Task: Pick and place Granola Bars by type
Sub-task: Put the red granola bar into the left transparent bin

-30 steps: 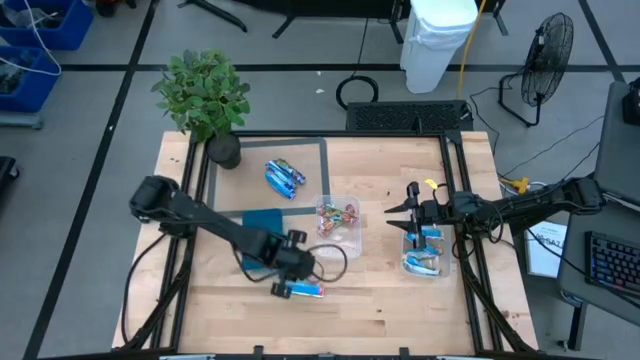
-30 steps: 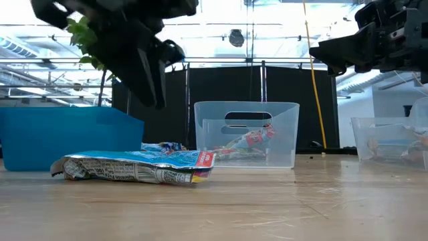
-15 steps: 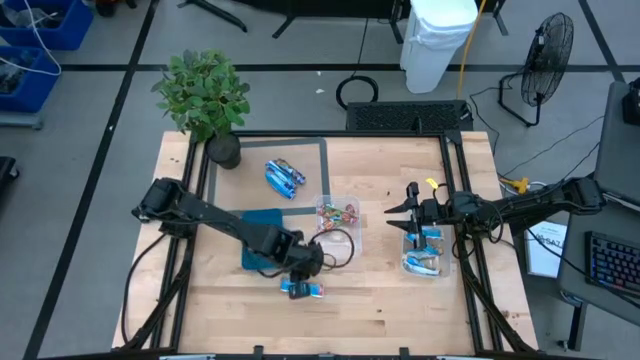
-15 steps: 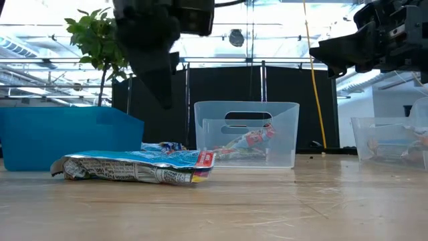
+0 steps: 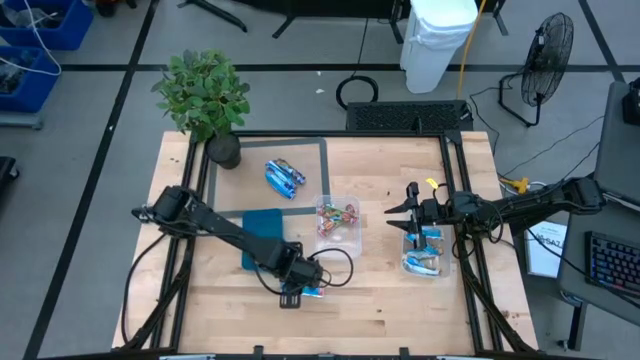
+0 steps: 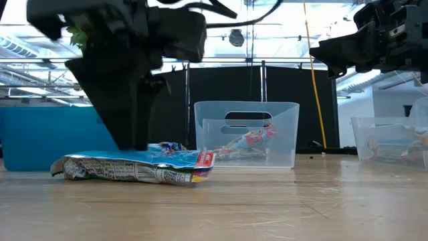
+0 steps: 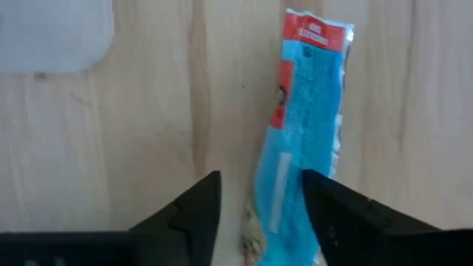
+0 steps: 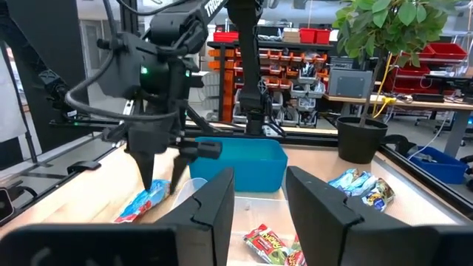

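Left wrist view: my left fingers [image 7: 259, 214] are parted and held low over the wooden tabletop [image 7: 133, 133], straddling the near end of a light blue bar [image 7: 303, 125] with a red end. Nothing is gripped; the bar lies flat, with one finger on each side. In the high view this left gripper [image 5: 292, 291] sits over the front half of the tabletop, the bar [image 5: 310, 292] poking out beside it, just in front of the teal tray [image 5: 262, 230]. Behind that, a clear tub [image 5: 338, 222] holds red and green bars [image 5: 336, 212]. Farther back, a cluster of darker blue bars [image 5: 284, 177] lies loose on the tabletop, near the potted plant [image 5: 205, 100].

My right gripper [image 5: 409, 212] hovers above the second clear tub [image 5: 424, 250], which holds light blue bars [image 5: 425, 262]. Its fingers [image 8: 214, 203] stand partly open with nothing between them.
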{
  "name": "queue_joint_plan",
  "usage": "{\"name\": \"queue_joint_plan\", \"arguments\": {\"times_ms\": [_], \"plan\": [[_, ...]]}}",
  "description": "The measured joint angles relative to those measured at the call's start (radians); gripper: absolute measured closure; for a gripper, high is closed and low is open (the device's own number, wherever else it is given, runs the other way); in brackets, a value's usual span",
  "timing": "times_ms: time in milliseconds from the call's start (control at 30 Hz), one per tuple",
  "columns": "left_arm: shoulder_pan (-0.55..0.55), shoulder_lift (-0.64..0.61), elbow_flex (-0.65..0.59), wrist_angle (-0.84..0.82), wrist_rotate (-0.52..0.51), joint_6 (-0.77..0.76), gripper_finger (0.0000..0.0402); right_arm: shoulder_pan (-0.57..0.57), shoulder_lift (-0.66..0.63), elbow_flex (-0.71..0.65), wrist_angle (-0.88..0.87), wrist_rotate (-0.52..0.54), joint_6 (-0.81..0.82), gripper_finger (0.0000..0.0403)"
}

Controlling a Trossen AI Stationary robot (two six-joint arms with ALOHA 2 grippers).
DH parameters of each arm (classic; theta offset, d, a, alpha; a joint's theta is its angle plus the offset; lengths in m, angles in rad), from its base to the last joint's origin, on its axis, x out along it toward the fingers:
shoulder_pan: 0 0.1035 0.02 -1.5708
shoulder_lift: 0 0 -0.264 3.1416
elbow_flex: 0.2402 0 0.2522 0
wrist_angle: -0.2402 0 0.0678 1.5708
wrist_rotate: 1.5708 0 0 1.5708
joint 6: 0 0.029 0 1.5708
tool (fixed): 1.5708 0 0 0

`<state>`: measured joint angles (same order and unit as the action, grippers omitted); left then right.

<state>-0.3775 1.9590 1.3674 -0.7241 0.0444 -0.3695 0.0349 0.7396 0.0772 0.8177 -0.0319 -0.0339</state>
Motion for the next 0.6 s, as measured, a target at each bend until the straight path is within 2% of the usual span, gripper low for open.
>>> {"name": "queue_joint_plan", "arguments": {"times_ms": [100, 233, 600], "plan": [[-0.001, 0.012, 0.0, 0.007, -0.001, 0.039, 0.017, 0.0, 0.0, 0.0, -0.002, 0.0, 0.008, 0.0289], [-0.006, 0.015, 0.0, 0.018, 0.012, 0.051, 0.0146, 0.0, 0.0, 0.0, -0.004, 0.0, 0.009, 0.0289], [-0.013, 0.015, 0.0, 0.019, 0.156, 0.074, 0.0162, 0.0, 0.0, 0.0, -0.006, 0.0, 0.022, 0.0289]]}}
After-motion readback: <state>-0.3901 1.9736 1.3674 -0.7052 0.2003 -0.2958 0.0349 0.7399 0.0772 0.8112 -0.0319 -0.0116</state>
